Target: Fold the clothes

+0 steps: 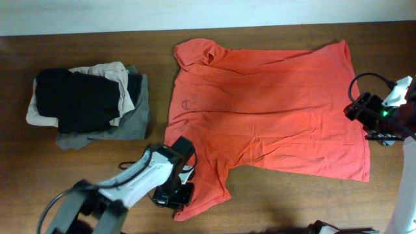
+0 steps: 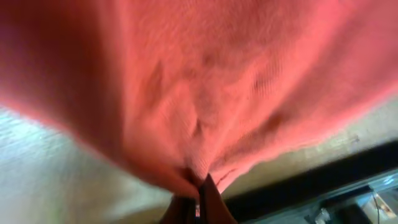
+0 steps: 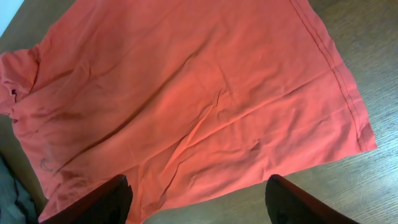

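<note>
Pinching one red-orange T-shirt, left end effector, right end effector spread, one folded-garment pile

Showing rounded white shells over black joints along the left arm. Trailing a thin black cable looped near its base. Carrying a white cap, a small green light and an arching black cable on the black right arm. Ending the right gripper in two dark, blunt fingers.
</note>
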You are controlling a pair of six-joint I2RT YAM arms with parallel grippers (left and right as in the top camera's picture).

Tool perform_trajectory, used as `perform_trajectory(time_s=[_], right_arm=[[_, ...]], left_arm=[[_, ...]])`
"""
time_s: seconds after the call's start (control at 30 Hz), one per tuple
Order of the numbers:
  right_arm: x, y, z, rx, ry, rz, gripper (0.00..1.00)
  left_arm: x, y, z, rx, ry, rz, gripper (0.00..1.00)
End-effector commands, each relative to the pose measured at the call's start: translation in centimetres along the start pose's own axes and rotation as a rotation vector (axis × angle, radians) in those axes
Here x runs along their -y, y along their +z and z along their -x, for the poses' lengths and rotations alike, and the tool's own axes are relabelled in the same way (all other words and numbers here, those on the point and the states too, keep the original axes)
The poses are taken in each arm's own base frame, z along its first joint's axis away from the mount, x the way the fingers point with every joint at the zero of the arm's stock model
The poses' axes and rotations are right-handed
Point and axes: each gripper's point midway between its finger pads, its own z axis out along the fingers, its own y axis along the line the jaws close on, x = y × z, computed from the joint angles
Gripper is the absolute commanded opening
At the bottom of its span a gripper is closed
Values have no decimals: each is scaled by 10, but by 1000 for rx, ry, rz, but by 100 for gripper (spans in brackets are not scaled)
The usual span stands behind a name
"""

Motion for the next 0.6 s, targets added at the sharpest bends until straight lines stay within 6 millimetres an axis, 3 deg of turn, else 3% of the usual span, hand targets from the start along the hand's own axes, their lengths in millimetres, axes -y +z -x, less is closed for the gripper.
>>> perform_trajectory(time_s=[0.0,0.23,0.57], right_arm=[[2,0,1,3,7,-10,74],[2,0,2,5,6,-10,74],[3,0,1,1,7,-11,74]], left_arm=[[14,-34,4,122,26,-34,1],[35,-80,21,330,90,-96,7],[28,-84,69,464,58,-58,8]])
